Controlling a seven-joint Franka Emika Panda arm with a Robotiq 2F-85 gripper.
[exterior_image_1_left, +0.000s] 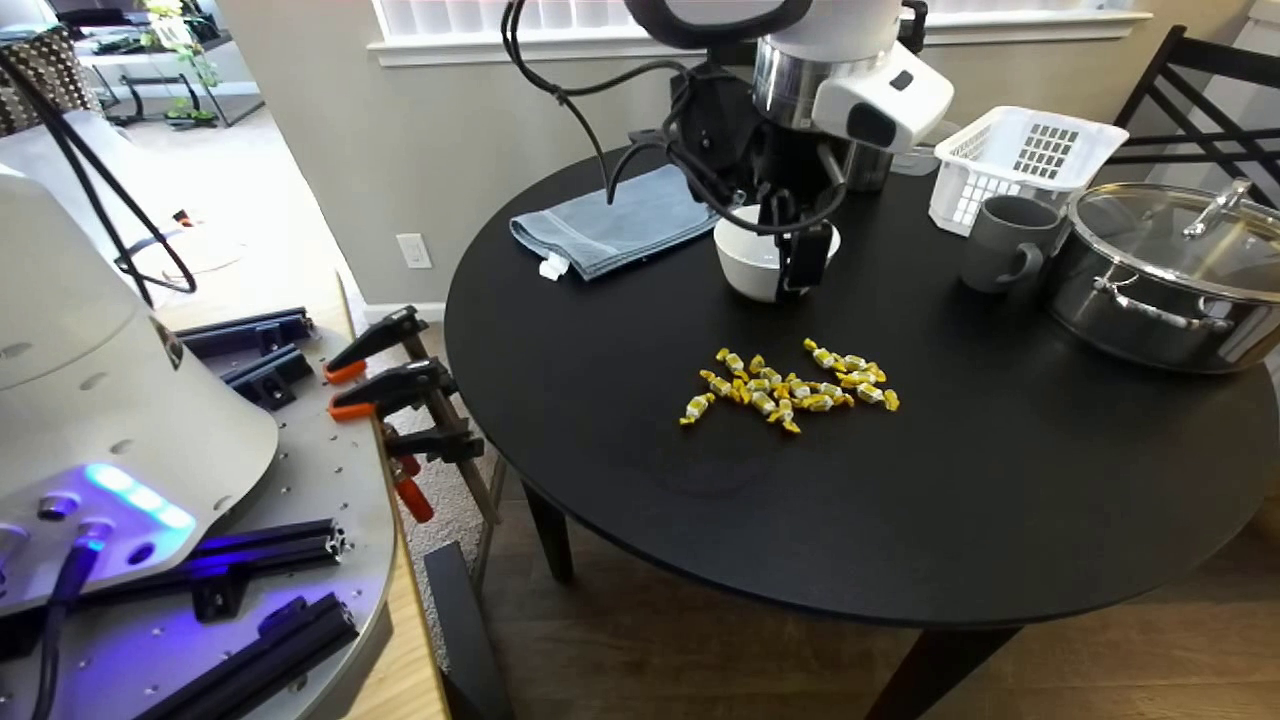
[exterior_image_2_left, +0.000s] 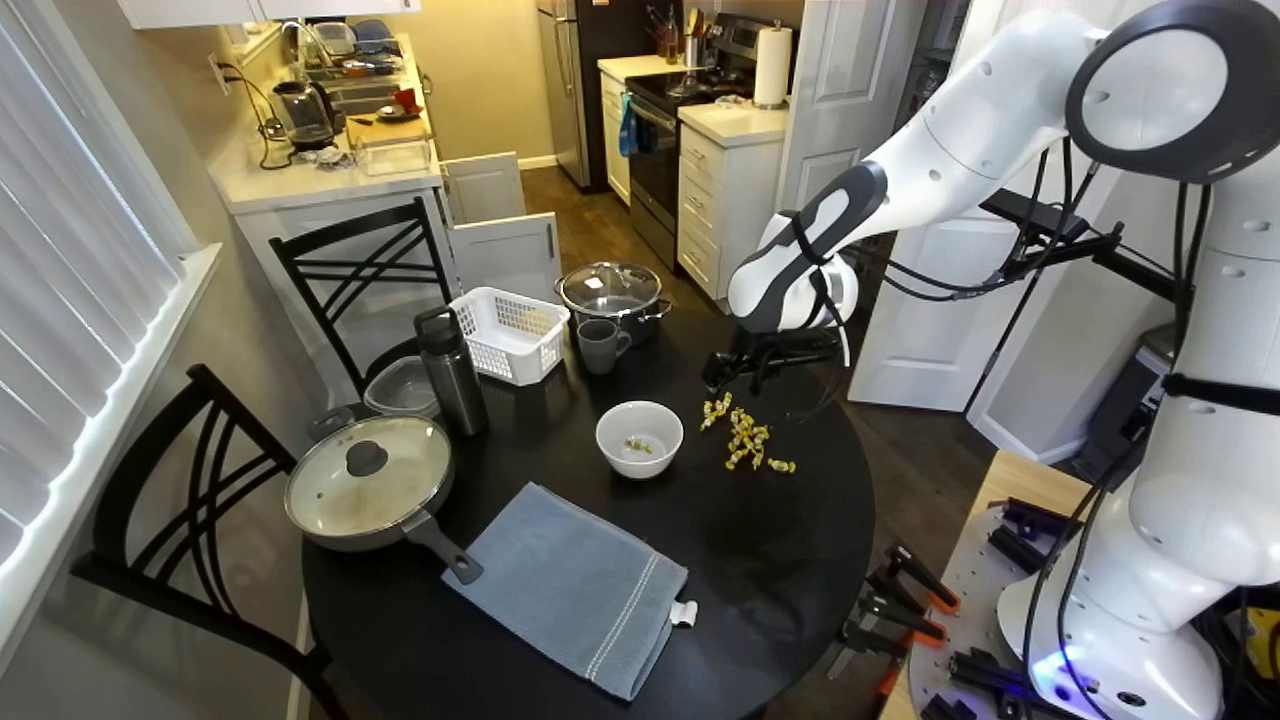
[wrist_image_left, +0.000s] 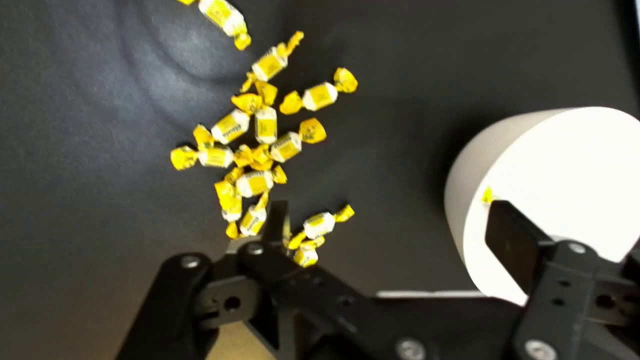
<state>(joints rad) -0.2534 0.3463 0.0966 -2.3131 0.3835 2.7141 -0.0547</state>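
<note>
My gripper (wrist_image_left: 392, 220) stands wide open above the black table, with nothing held between its fingers. In the wrist view one finger overlaps the edge of a scatter of yellow-and-white wrapped candies (wrist_image_left: 254, 183). The other finger appears in front of a white bowl (wrist_image_left: 462, 185), hiding part of its inside. A yellow wrapper end (wrist_image_left: 487, 194) shows inside the bowl beside that finger. From an exterior view the gripper (exterior_image_2_left: 738, 376) hovers over the candies (exterior_image_2_left: 745, 432), apart from the bowl (exterior_image_2_left: 640, 468), which has candy (exterior_image_2_left: 638, 445) at its bottom.
A folded blue-grey towel (exterior_image_2_left: 590, 590) lies near the bowl. Around the table stand a lidded pan (exterior_image_2_left: 340, 490), a steel bottle (exterior_image_2_left: 457, 375), a white basket (exterior_image_2_left: 515, 350), a grey mug (exterior_image_2_left: 598, 348) and a glass-lidded pot (exterior_image_2_left: 640, 322). Clamps (exterior_image_1_left: 400, 385) sit beside the robot base.
</note>
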